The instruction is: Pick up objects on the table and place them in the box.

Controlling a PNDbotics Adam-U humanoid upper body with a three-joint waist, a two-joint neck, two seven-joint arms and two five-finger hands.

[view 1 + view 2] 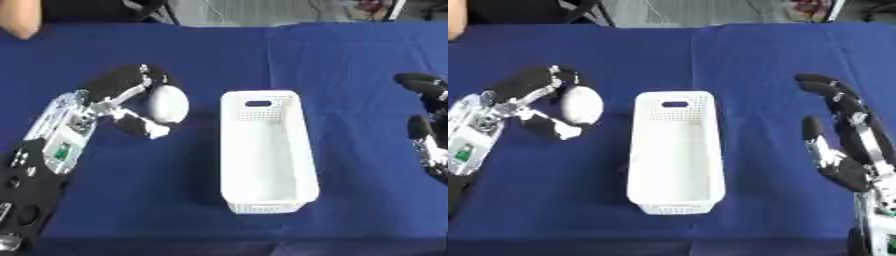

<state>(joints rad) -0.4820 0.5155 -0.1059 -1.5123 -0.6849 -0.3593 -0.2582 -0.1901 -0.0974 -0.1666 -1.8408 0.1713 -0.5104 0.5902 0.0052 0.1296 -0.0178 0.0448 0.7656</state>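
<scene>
White plastic box [265,150] lies with its long axis running away from the robot, handle slot far; left of it, the left hand [131,102] curls round a pale oval object [167,104]; right of it, across bare blue cloth [350,75], the right hand [846,140] rests with fingers straight.
</scene>
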